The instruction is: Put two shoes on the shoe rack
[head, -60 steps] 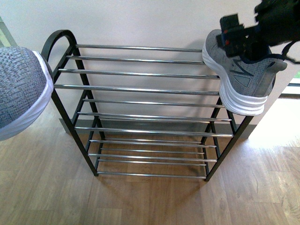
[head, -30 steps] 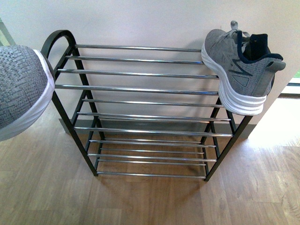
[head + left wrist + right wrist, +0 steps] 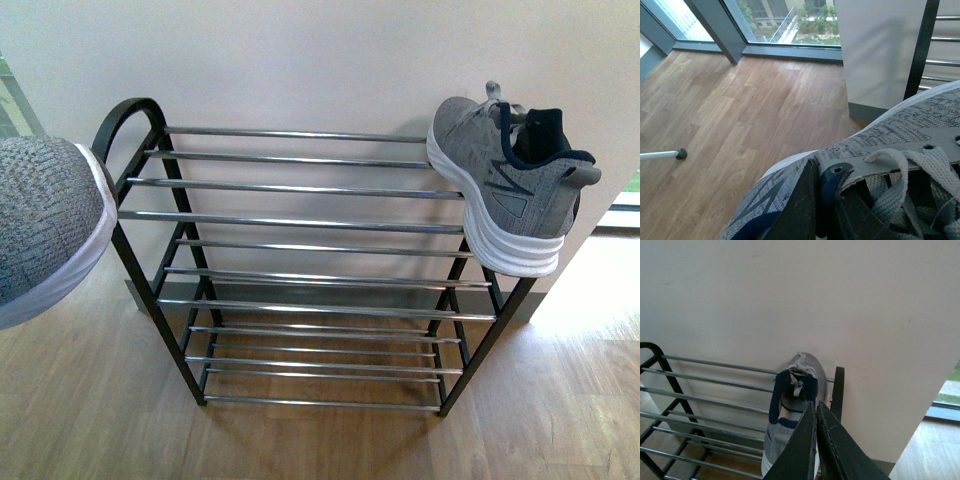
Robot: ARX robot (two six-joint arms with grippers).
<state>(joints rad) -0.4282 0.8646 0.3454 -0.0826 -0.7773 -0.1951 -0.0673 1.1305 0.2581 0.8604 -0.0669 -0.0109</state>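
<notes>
1 grey sneaker [image 3: 505, 190] is lying on the top tier of the shoe rack [image 3: 300, 223] at its right end, heel overhanging the front rod, and the right pincer [image 3: 816, 406] is hanging clenched and empty, clear of it. The left pincer [image 3: 822, 200] is grasping the 2nd sneaker [image 3: 45, 230] by its collar, off the rack's left end. Placing it is the step in hand, likely calling for carrying it over the top rods and lowering it sole-down.
</notes>
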